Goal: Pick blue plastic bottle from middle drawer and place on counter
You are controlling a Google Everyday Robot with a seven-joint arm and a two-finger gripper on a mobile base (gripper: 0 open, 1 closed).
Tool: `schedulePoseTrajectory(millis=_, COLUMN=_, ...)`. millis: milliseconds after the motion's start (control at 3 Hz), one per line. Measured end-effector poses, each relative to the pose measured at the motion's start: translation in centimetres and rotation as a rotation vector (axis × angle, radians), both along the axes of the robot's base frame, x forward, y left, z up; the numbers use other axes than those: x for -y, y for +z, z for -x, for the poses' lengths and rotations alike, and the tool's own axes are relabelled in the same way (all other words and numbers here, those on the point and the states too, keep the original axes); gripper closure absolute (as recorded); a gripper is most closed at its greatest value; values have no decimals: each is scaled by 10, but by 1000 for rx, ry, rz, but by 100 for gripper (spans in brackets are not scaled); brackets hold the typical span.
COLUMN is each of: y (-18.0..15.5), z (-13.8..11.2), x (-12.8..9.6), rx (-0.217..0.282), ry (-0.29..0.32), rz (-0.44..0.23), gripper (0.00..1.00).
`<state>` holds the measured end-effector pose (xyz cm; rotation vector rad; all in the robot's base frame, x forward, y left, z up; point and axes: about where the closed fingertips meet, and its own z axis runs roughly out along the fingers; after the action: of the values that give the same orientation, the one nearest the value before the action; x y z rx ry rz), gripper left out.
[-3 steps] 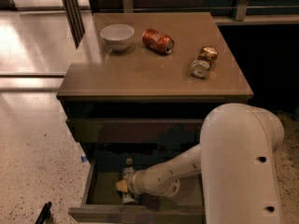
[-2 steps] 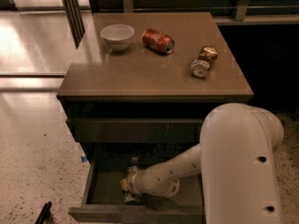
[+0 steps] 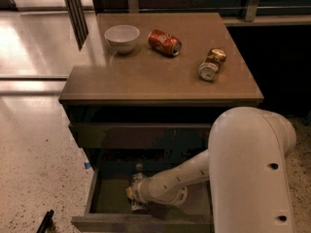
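The middle drawer [image 3: 93,194] stands pulled open under the counter [image 3: 146,79]. My gripper [image 3: 133,194] is down inside the drawer, near its left front part, at the end of my white arm [image 3: 184,176]. A small pale shape [image 3: 139,168] just behind the gripper looks like the cap end of the blue plastic bottle. The rest of the bottle is partly hidden by the gripper and wrist. I cannot tell whether the gripper touches it.
On the counter lie a white bowl [image 3: 122,36] at the back left, a red soda can [image 3: 164,42] on its side, and a gold-brown can [image 3: 212,64] on its side to the right. My arm's large white housing [image 3: 252,174] covers the drawer's right part. Speckled floor [image 3: 34,154] lies to the left.
The gripper has shifted only very slightly inside the drawer. The bottle has also shifted slightly to the right.
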<state>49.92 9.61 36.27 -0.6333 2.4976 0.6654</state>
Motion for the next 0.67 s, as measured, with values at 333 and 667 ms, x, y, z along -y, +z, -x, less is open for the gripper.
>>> schedulePoseTrajectory(millis=333, y=29, z=4, x=6, rx=28, ry=68, rz=-16, gripper=100)
schedulePoseTrajectory(millis=667, y=64, z=15, x=22, rx=61, ry=150, rz=35, gripper=100)
